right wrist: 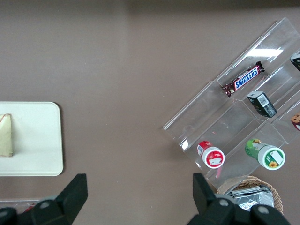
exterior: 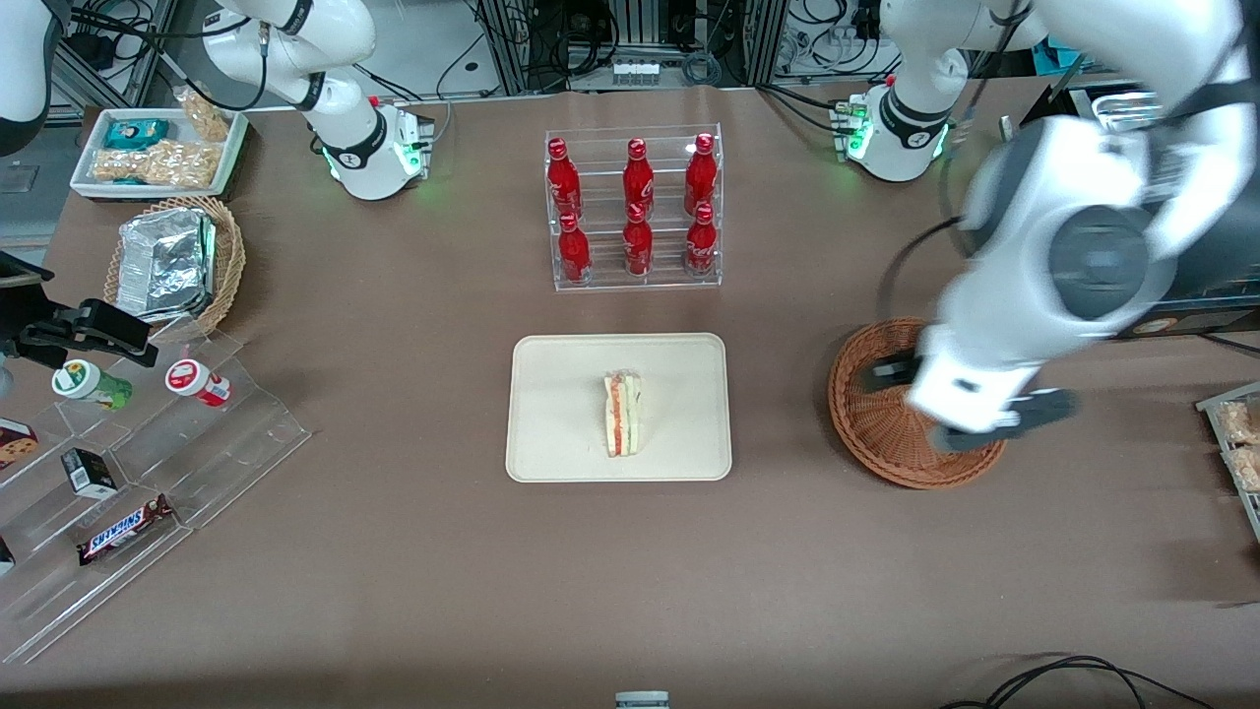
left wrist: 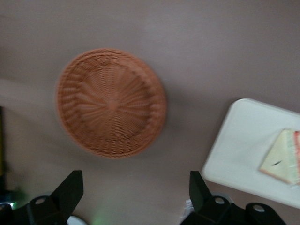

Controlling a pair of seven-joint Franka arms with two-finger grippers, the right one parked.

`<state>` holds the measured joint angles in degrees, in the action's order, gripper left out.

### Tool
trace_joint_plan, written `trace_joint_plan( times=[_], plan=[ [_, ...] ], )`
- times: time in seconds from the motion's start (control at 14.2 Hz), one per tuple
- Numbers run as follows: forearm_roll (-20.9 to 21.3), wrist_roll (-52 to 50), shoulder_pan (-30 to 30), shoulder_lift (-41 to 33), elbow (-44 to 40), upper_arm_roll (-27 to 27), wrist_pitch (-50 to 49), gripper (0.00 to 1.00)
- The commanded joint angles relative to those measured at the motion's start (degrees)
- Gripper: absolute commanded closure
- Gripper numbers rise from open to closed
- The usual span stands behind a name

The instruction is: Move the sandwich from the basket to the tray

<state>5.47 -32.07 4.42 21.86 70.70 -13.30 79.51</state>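
Front view: the sandwich (exterior: 624,414) lies on the tray (exterior: 551,443), clear of the rim. The gripper (exterior: 970,399) hangs above the basket (exterior: 866,433), fingers spread, holding nothing.

Left wrist view: the basket (left wrist: 111,103) is empty; the tray (left wrist: 243,145) carries the sandwich (left wrist: 283,161). The fingers (left wrist: 69,190) stand wide apart.

Judgement: placement is done. The next move only calls for parking the arm clear of the basket.

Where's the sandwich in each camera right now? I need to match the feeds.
Front view: the sandwich lies on the tray, near its middle.
Left wrist view: the sandwich is cut off by the picture's edge, on the tray beside the empty basket.
Right wrist view: only a sliver shows, on the tray.
Shared landmark: the tray.
The gripper hangs open above the basket.
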Motion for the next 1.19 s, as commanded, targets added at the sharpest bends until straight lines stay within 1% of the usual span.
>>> trace_joint_plan(
  times=[0.0,0.14,0.35,0.49,0.63,0.7,0.98,1.05,1.12],
  plan=[
    [-0.90,6.83,-5.89,-4.01,4.18,-0.50,-3.56,0.00],
    [-0.90,7.54,-8.80,-6.81,6.27,-0.50,-4.80,0.00],
    [-0.46,7.81,-9.86,-11.13,11.02,-0.41,-4.36,0.00],
    [-0.46,12.70,-11.18,-14.81,14.71,-0.33,-3.31,0.00],
    [-0.64,21.39,-12.67,-16.67,15.25,-0.32,-3.48,0.00],
    [-1.07,22.91,-13.38,-18.15,15.43,-0.32,-3.66,0.00],
    [-2.66,22.58,-13.65,-20.71,14.90,-0.41,-3.22,0.00],
    [-2.66,22.31,-13.47,-21.07,15.25,-0.50,-3.22,0.00],
    [-1.35,22.40,-12.78,-21.50,15.43,-0.67,-3.30,0.00]
  ],
)
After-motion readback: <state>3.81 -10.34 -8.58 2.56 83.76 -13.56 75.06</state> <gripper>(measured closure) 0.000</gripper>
